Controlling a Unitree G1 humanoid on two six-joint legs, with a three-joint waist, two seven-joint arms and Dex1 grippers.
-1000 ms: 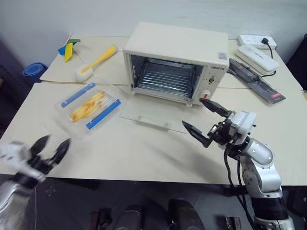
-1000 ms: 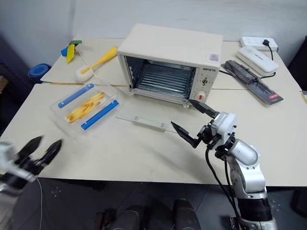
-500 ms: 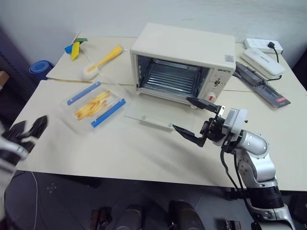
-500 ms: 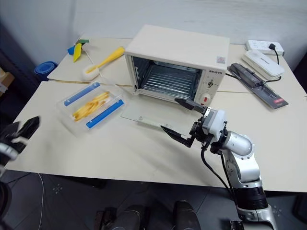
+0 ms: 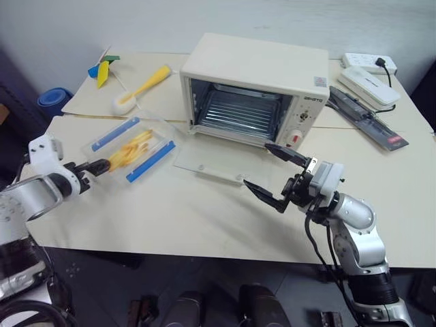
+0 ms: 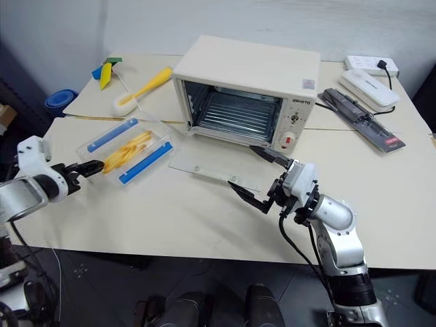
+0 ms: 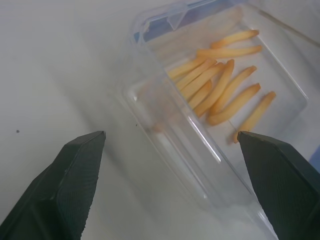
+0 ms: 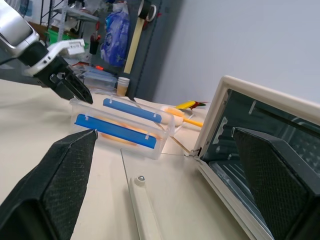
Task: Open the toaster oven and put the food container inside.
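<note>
The cream-white toaster oven [image 5: 253, 80] stands at the back middle of the table, its glass door [image 5: 210, 166] folded down flat on the tabletop and the wire rack showing inside. Left of the door lies the clear food container [image 5: 133, 147] with blue clip strips and yellow fries. My left gripper [image 5: 102, 165] is open at the container's near-left short end, and in the left wrist view its fingers [image 7: 80, 165] straddle that corner [image 7: 165, 115] without touching. My right gripper [image 5: 256, 164] hovers open over the door's near right edge, empty.
A white brush with a yellow handle [image 5: 139, 86] and a small blue, yellow and green item [image 5: 101, 69] lie at the back left. A power strip [image 5: 364, 60], a white box [image 5: 368, 82] and a flat black device [image 5: 364, 113] sit right of the oven. The table's front edge [image 5: 204, 252] is near.
My left gripper has come forward from the table's near-left edge to the container's end and tipped downward. The right gripper has stayed where it was, still open.
</note>
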